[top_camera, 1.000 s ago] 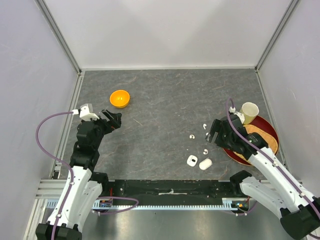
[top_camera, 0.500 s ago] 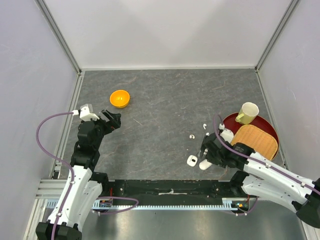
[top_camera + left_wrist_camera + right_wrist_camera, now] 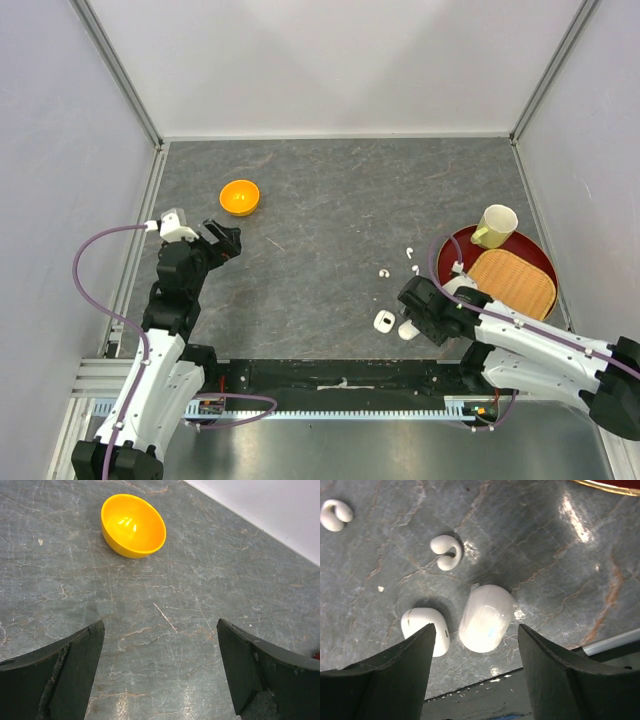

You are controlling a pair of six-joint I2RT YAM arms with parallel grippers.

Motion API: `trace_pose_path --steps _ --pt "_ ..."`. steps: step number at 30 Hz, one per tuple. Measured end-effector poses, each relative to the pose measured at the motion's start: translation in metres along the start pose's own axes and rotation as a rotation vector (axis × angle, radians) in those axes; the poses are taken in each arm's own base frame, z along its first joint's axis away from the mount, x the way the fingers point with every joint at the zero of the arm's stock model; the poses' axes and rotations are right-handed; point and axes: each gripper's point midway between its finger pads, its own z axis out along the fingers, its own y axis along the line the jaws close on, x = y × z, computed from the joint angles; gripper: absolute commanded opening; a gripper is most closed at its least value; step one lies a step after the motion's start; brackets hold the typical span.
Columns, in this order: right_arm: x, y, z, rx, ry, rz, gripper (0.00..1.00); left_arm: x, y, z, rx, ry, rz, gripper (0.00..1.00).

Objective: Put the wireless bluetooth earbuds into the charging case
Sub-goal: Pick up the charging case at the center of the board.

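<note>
Earbuds (image 3: 383,272) are lying loose on the grey marbled table (image 3: 330,190), right of centre toward the near side, none of them in a case. Right gripper (image 3: 476,630) hangs low over the closed charging case (image 3: 487,617) with its fingers spread wide, gripping nothing. Left gripper (image 3: 160,630) is spread wide too and empty, over the table on the left. By the right wall there's a round red tray (image 3: 533,248) with a woven tan mat (image 3: 512,282) on it. The orange bowl (image 3: 240,196) sits far left, well apart from the rest, and a cream cup (image 3: 497,225) stands on the tray's far edge. A second case (image 3: 425,630) is just beside the closed one, with a dark middle when seen from above. One C-shaped earbud (image 3: 447,551) lies just beyond the two cases, not touching either
</note>
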Motion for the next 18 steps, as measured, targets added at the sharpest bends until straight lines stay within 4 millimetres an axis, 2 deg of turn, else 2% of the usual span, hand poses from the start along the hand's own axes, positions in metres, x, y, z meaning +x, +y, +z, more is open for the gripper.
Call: trace_pose_path --steps 4,18 --pt "0.002 -0.006 0.001 0.059 0.007 0.012 0.73 0.002 0.003 0.0 -0.009 0.003 0.001 1.0" --pt "-0.004 0.003 -0.011 0.015 0.002 0.16 0.69 0.003 0.006 0.0 -0.025 -0.003 0.001 1.0"
